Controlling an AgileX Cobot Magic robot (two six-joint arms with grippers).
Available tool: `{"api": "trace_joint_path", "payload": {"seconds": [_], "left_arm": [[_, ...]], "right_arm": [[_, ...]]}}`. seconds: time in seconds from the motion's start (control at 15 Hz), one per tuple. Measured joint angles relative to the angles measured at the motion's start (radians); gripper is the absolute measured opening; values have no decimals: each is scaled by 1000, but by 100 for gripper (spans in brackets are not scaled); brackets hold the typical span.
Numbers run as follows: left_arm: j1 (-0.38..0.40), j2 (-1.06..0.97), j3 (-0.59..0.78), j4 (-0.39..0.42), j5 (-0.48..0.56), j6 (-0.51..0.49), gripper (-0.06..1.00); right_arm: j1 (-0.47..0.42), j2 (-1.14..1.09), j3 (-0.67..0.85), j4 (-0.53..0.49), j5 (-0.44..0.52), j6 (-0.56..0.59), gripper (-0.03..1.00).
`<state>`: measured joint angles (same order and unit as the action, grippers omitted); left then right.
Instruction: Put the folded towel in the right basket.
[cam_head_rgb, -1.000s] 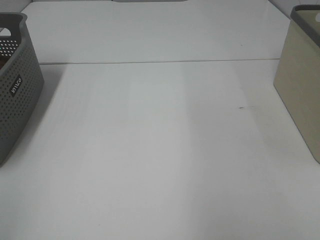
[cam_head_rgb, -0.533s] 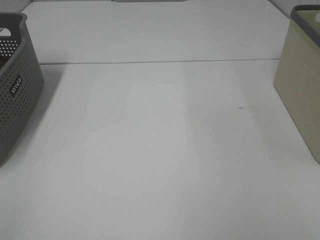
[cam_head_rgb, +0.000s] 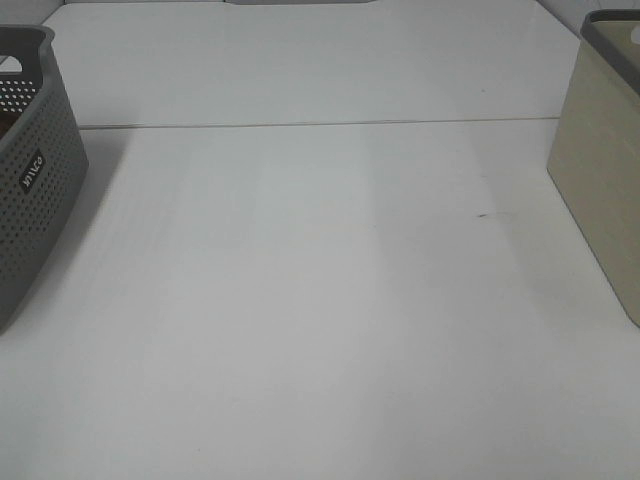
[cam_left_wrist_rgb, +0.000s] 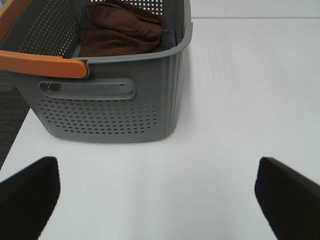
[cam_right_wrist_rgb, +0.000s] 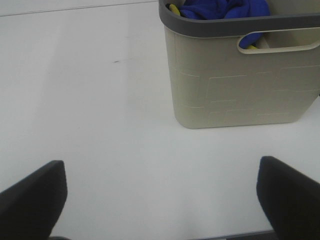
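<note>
Counter (cam_head_rgb: 320, 300): a smooth white top is seen, with a thin seam across it toward 12 o'clock and a small dark mark toward 3 o'clock.
Left basket (cam_head_rgb: 30, 200): grey plastic, full of little round holes, is found at 9 o'clock on the counter. An orange handle (cam_left_wrist_rgb: 42, 65) is seen on its rim.
Brown towel (cam_left_wrist_rgb: 120, 27): soft, folded cloth is kept inside the left basket.
Right basket (cam_head_rgb: 605, 170): smooth cream plastic with a dark grey rim is placed at 3 o'clock.
Blue cloth (cam_right_wrist_rgb: 225, 7): it is bunched up inside the right basket.
Left claw (cam_left_wrist_rgb: 160, 192): spread wide, nothing is held.
Right claw (cam_right_wrist_rgb: 160, 197): spread wide, nothing is held.
</note>
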<state>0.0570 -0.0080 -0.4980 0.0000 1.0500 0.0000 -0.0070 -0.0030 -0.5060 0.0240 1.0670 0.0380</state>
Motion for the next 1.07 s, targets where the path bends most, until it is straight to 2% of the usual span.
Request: {"api": "trace_joint_path", "payload": {"seconds": [1.07], "left_arm": [[0, 0, 0, 0, 0, 0, 99]], "right_arm": [[0, 0, 2, 0, -6, 0, 98]]}}
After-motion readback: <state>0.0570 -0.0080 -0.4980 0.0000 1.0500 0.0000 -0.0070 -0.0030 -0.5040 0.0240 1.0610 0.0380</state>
